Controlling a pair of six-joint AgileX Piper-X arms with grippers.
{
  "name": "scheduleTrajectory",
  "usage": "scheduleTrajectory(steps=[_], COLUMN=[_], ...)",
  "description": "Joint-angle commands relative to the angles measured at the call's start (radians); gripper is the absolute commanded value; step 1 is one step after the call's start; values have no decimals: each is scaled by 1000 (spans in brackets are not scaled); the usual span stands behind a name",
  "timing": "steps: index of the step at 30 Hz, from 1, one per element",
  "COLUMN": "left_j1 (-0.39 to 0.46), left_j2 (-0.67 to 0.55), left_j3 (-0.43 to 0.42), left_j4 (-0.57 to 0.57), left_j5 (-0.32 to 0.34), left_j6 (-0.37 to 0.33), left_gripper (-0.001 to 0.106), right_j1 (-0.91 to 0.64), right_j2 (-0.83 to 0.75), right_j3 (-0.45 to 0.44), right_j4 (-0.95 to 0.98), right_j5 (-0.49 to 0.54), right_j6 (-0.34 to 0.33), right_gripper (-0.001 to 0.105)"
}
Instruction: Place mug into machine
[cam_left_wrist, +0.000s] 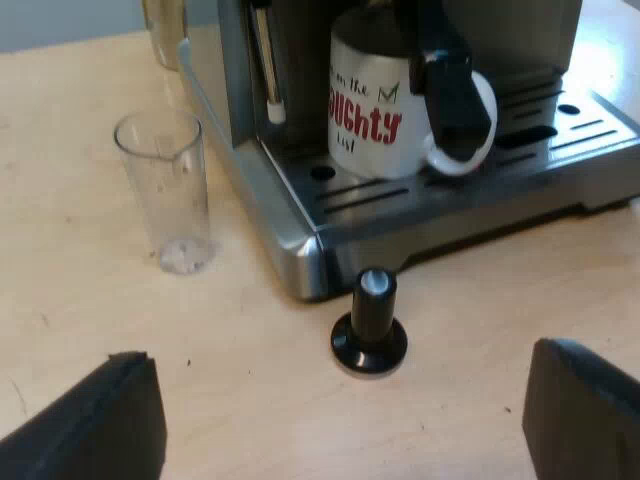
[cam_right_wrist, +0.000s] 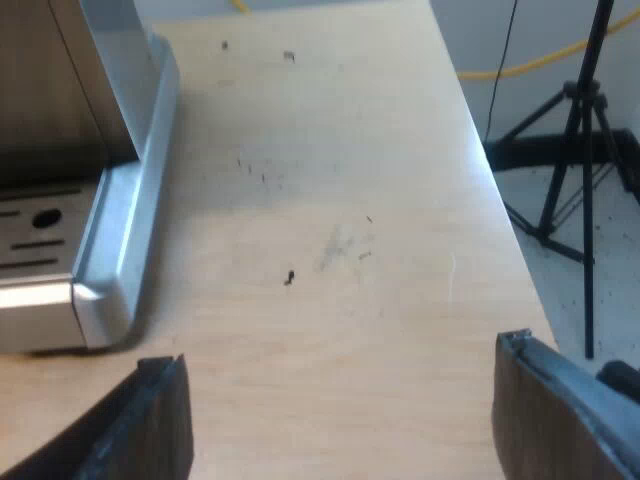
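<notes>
A white mug with red and black lettering stands upright on the espresso machine's drip tray. Its handle points outward. A dark handle juts from the machine's front above the mug and crosses in front of the mug's handle. My left gripper is open over the wooden table, well short of the machine, with nothing between its fingers. My right gripper is open over bare table beside the corner of the machine's base, holding nothing.
A tamper with a black knob stands on the table just before the drip tray's corner. An empty measuring glass stands beside the machine. The steam wand hangs by the mug. Past the table's edge stands a black tripod.
</notes>
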Motion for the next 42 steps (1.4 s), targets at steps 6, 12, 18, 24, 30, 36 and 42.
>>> scheduleTrajectory(steps=[6,12,18,24,30,36,42], left_j1=[-1,-1,-1,-1,-1,-1,-1], left_j2=[-37,-37,-37,-37,-37,-37,-37], left_j3=[8,8,8,8,8,8,8], left_j4=[-24,-24,-24,-24,-24,-24,-24], left_j5=[-10,-10,-10,-10,-10,-10,-10], left_j6=[-2,-2,-2,-2,-2,-2,-2], left_gripper=[79,79,79,79,79,79,79], right_j1=[-2,-2,-2,-2,-2,-2,-2], right_j2=[-45,-45,-45,-45,-45,-45,-45], right_j3=[30,71,72,72,72,72,72], right_j4=[39,78,75,75,75,75,75], right_j5=[-6,-6,-6,-6,-6,-6,-6], right_j6=[0,4,4,5,5,5,5], right_gripper=[64,64,64,64,64,64,64])
